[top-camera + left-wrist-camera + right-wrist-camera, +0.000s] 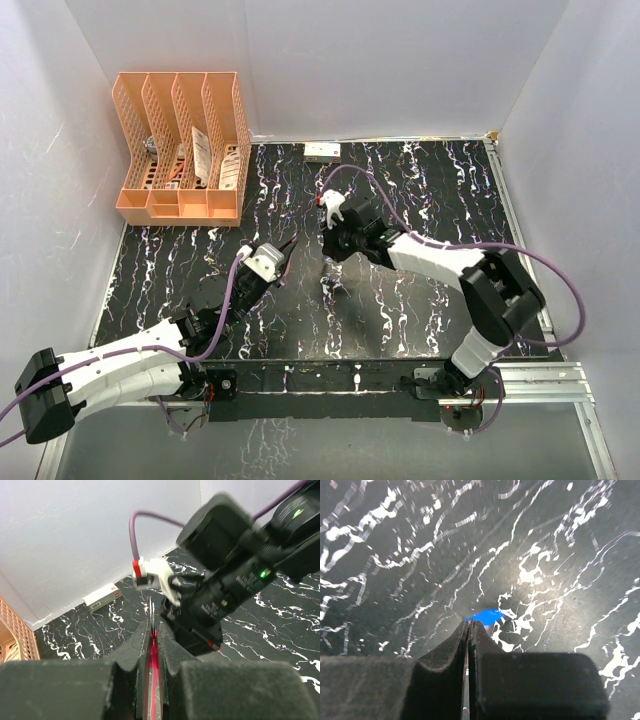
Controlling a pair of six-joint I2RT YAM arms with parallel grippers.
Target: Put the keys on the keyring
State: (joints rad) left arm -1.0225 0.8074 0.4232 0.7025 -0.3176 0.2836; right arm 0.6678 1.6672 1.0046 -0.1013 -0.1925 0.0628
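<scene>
Centrally, left gripper (154,632) pinches the keyring's red strap (152,666), with the ring (151,611) projecting at lower centre. Right gripper (469,626) is closed at the blue key (484,616), mid-frame; hold unconfirmed. Key likely light, stiff, slippery: pinch its flat faces.

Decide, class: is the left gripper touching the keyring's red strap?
Touching. In the left wrist view, the left gripper is shut on the red strap, both jaws pressing it.

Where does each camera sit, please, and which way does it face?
Top external: above, behind the bases, looking down; both arms show.
Left wrist: forward over left gripper, shut on the keyring, toward the right arm.
Right wrist: down past shut right gripper at the blue key.
Shared by top and left wrist: white box.
</scene>
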